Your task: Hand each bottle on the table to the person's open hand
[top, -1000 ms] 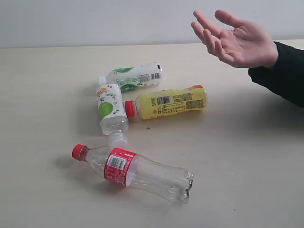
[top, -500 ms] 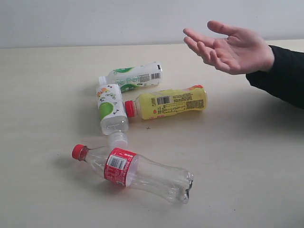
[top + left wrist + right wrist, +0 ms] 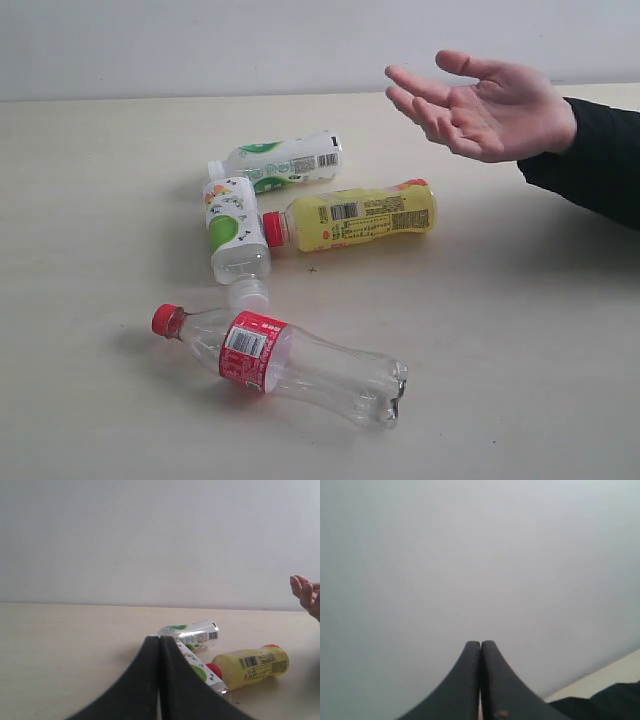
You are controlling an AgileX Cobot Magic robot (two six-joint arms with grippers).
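Four bottles lie on the table (image 3: 90, 200). The clear bottle with red cap and red label (image 3: 290, 362) is nearest the front. Behind it a white-and-green bottle (image 3: 233, 232) points its white cap forward, and a second white-and-green bottle (image 3: 282, 160) lies farther back. The yellow-labelled bottle (image 3: 360, 217) has its red cap toward the first white one. The person's open hand (image 3: 478, 105) hovers palm up at the back right. Neither gripper shows in the exterior view. My left gripper (image 3: 159, 639) is shut and empty, short of the bottles (image 3: 196, 634). My right gripper (image 3: 480, 644) is shut, facing the wall.
A plain pale wall (image 3: 200, 45) runs behind the table. The black sleeve (image 3: 600, 165) reaches in from the right edge, and a dark patch of it (image 3: 605, 702) shows low in the right wrist view.
The person's hand has moved a little left and lower and turned more palm up. The bottles have not moved.
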